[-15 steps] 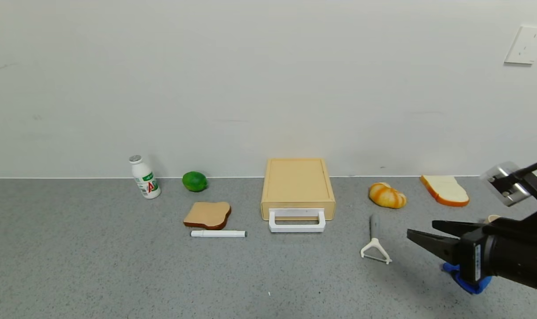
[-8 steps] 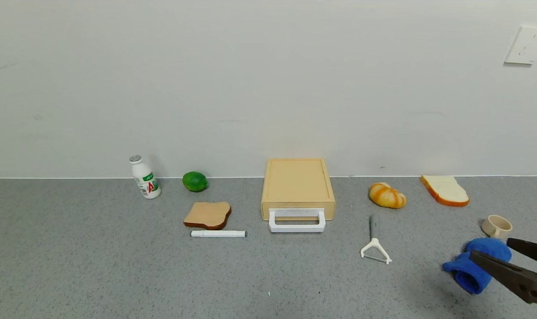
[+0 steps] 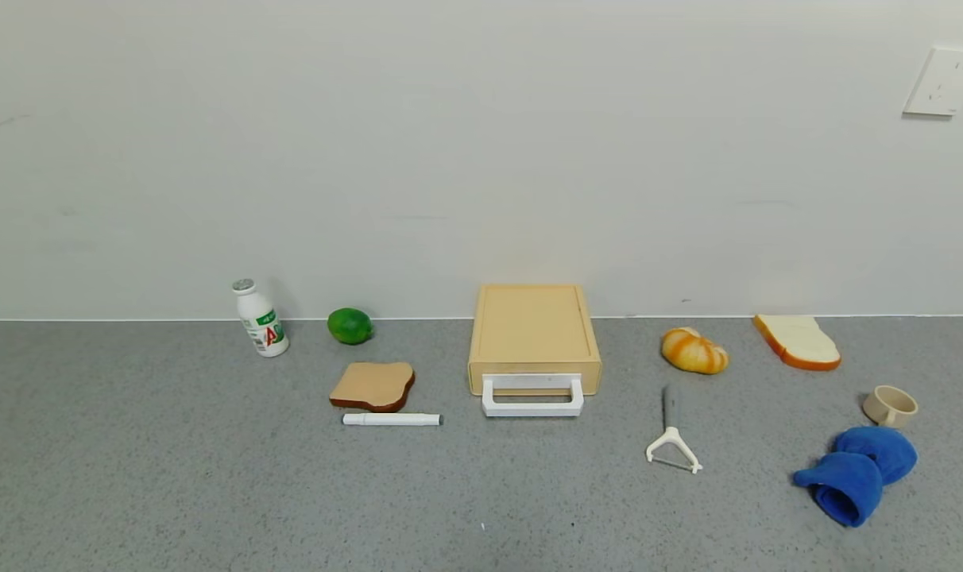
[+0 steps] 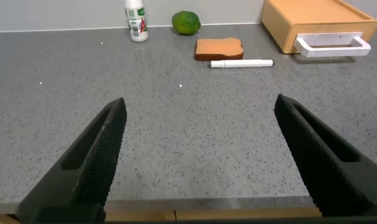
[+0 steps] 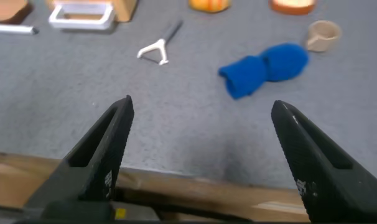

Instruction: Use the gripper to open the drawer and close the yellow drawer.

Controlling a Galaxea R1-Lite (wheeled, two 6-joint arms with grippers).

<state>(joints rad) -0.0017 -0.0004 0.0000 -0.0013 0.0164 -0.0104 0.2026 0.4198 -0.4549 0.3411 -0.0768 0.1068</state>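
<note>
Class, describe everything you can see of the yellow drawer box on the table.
The drawer is a flat pale yellow-tan box that looks like plastic, with a rimmed top. A white rectangular loop handle sticks out of its front toward the robot. The tray looks pushed in. It lies flat on the grey table with its back at the wall; nothing else touches it.

Head view fronts wall; wrist views low, sharing drawer (image 3: pixel 534 338).

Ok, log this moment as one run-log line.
drawer: shut, handle free | left gripper: open, at table's near edge | right gripper: open, at near edge, short of blue cloth | contact: none
</note>
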